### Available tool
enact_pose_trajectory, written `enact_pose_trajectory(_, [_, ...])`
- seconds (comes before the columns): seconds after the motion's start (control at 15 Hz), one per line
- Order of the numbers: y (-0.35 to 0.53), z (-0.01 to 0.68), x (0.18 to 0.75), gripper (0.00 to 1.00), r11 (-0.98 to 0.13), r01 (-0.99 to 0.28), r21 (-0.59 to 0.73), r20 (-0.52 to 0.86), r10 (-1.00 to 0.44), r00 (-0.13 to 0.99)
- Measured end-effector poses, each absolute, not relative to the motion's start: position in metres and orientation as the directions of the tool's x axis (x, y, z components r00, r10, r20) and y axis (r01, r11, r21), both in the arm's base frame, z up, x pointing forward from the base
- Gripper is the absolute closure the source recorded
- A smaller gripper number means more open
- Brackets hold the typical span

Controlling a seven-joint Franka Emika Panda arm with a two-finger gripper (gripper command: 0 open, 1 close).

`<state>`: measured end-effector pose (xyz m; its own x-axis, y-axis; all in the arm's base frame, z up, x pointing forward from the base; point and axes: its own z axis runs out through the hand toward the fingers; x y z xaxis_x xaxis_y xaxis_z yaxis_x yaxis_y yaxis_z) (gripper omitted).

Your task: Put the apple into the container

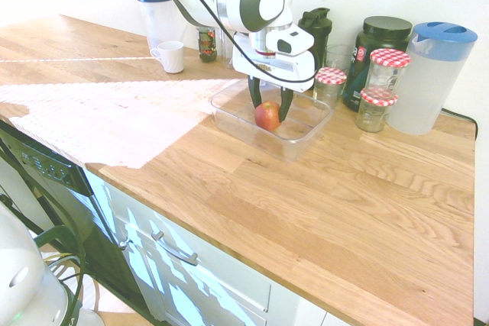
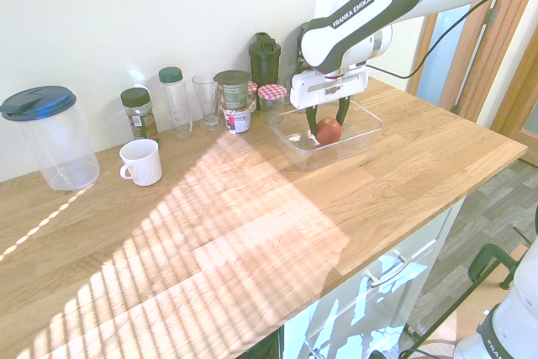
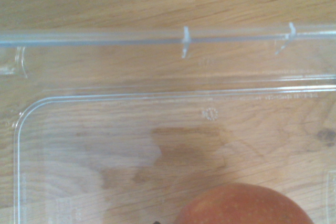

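Observation:
The small red apple point(image 1: 267, 116) sits low inside the clear plastic container point(image 1: 229, 118) on the wooden counter, with my gripper point(image 1: 268, 112) shut on it from above. From the other side the apple point(image 2: 329, 130) shows between the dark fingers of the gripper point(image 2: 329, 128), down within the container point(image 2: 363, 136) walls. In the wrist view the apple point(image 3: 244, 205) rises from the bottom edge over the container's point(image 3: 105, 38) clear floor, close to it.
Red-checked-lid jars point(image 1: 330, 82), a dark canister point(image 1: 380, 43) and a blue-lidded pitcher point(image 1: 432, 74) stand right behind the container. A white mug point(image 1: 170, 56), spice jars point(image 1: 205, 36) and another pitcher point(image 1: 157, 13) line the wall further left.

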<state>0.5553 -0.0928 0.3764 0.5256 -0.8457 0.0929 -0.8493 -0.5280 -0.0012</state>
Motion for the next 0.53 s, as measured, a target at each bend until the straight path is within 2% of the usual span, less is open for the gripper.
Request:
enact_pose_trajectory(0.33, [-0.095, 0.401, 0.567, 0.00, -0.540, -0.841, -0.022, 0.112, -0.837, 0.535])
enact_pose_trajectory(0.53, [-0.069, 0.473, 0.555, 0.00, -0.591, -0.806, -0.034, 0.107, -0.804, 0.585])
